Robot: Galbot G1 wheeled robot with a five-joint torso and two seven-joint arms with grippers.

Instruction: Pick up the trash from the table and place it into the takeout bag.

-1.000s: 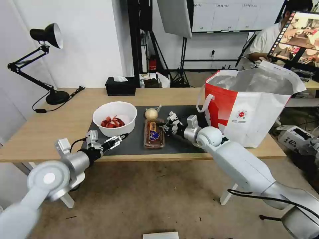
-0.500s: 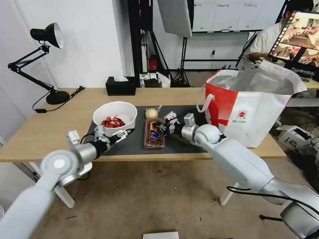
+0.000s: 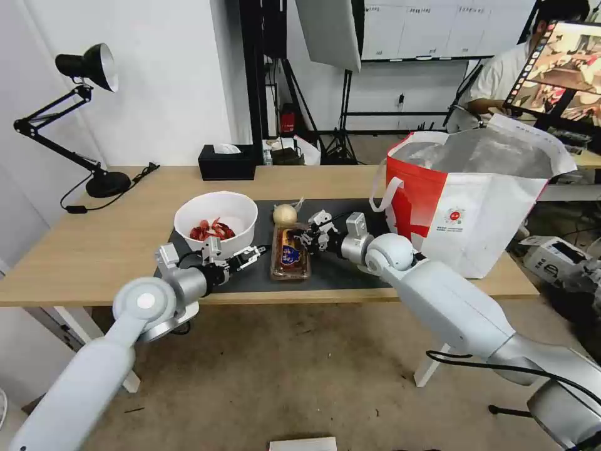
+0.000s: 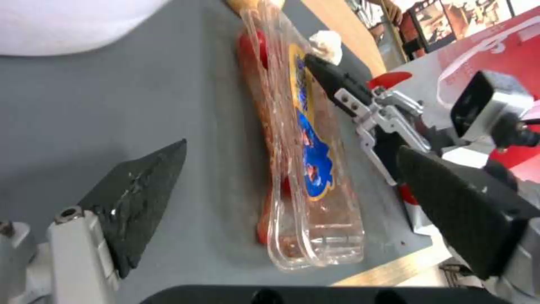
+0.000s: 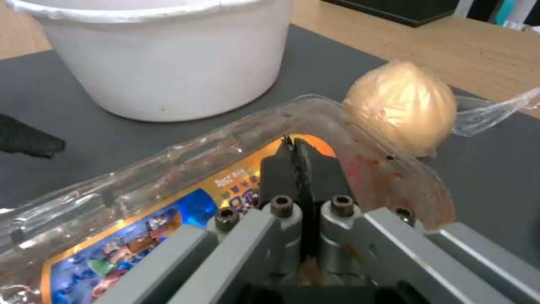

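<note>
A clear plastic tray (image 3: 290, 255) with a blue and orange label lies on the dark mat (image 3: 250, 280) of the table (image 3: 94, 238). My right gripper (image 3: 305, 238) is shut at the far end of the tray's label, beside the beige ball (image 3: 285, 215). My left gripper (image 3: 250, 255) is open just left of the tray's near end, and the tray (image 4: 315, 169) lies ahead between its fingers (image 4: 141, 198). The white bowl (image 3: 216, 218) of red scraps stands behind the left gripper. A crumpled white wrapper (image 4: 327, 42) lies past the tray. The takeout bag (image 3: 488, 213) stands open at the table's right end.
A black tissue box (image 3: 227, 163) sits at the table's back edge and a black desk lamp (image 3: 87, 66) at its far left. Bare wood lies left of the mat. The near table edge runs just below both grippers.
My left arm has swung right, from in front of the bowl to beside the tray's near end. My right gripper has barely moved.
</note>
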